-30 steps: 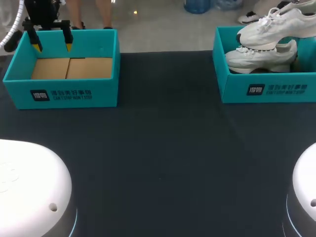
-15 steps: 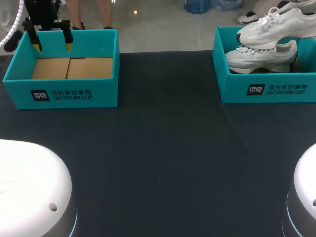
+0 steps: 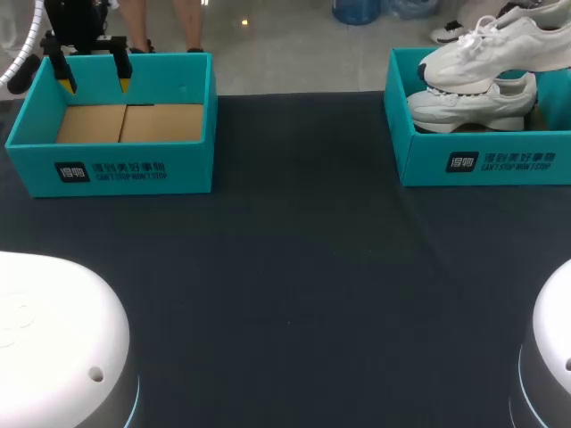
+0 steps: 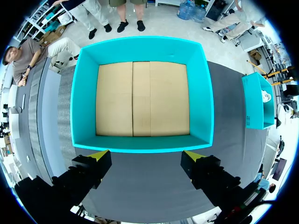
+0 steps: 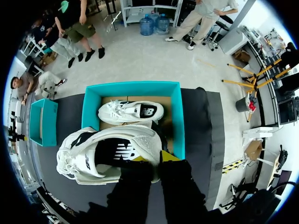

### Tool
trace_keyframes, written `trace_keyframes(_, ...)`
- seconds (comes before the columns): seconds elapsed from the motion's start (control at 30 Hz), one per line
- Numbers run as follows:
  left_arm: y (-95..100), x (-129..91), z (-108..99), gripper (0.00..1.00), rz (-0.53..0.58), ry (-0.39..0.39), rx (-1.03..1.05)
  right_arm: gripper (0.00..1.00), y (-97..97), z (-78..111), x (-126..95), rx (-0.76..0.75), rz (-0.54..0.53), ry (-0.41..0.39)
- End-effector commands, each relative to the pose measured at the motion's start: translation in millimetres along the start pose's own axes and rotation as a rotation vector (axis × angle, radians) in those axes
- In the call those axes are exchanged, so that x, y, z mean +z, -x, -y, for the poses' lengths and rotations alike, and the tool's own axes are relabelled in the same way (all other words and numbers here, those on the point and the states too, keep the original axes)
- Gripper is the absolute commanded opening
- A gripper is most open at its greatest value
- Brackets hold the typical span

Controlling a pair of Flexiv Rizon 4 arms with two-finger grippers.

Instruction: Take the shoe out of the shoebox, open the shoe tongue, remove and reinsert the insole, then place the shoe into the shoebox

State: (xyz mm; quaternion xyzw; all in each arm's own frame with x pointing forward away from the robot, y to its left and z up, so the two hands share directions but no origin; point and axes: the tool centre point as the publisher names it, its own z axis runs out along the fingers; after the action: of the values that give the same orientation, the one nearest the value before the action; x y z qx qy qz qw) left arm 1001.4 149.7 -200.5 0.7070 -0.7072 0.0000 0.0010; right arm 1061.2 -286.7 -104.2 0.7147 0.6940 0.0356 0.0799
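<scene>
Shoe (image 3: pixel 486 49): white, held up above right box (image 3: pixel 482 162), tilted, toe towards the left-box side. It overlaps the second shoe (image 3: pixel 473 105) from the head view; cannot tell if they touch.
Right tool (image 5: pixel 154 157): pinching the shoe (image 5: pixel 105 154) at its heel end, yellow tips close together on the collar.
Second shoe: white, lying inside the right box on the cardboard floor, toe pointing the same way as the held one. In the right wrist view it (image 5: pixel 131 112) sits ahead of the tool, past the held shoe.
Right box: teal, at the far right corner of the worktop (image 3: pixel 294 267).
Left box (image 3: pixel 125 169): teal, at the far left corner, brown cardboard floor showing.
Left tool (image 3: pixel 95 85): fingers spread wide, hanging above the left box. In its own wrist view the box (image 4: pixel 140 46) lies just ahead of the tips (image 4: pixel 99 155).
Boxes: well apart, bare dark worktop between them.
</scene>
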Motion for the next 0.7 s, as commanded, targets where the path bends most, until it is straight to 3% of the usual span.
trace_keyframes(0.03, 0.1, -0.2, -0.3, 1.0, 0.001, 0.0, 0.0, 0.0, -28.4, 42.4, -5.1, -0.009, 0.005, 0.042)
trace_keyframes(0.17, 0.1, -0.2, -0.3, 1.0, 0.001, 0.0, 0.0, 0.0, -58.0, 77.0, -5.7, 0.019, -0.03, 0.053)
trace_keyframes(0.33, 0.1, -0.2, -0.3, 1.0, 0.001, 0.0, 0.0, 0.0, -95.1, 124.0, -22.0, 0.071, -0.017, 0.064)
trace_keyframes(0.53, 0.1, -0.2, -0.3, 1.0, 0.001, 0.0, 0.0, 0.0, -140.8, 152.3, -15.6, 0.06, -0.016, 0.05)
trace_keyframes(0.7, 0.1, -0.2, -0.3, 1.0, 0.001, 0.0, 0.0, 0.0, -163.6, 173.7, -6.2, 0.074, -0.036, 0.047)
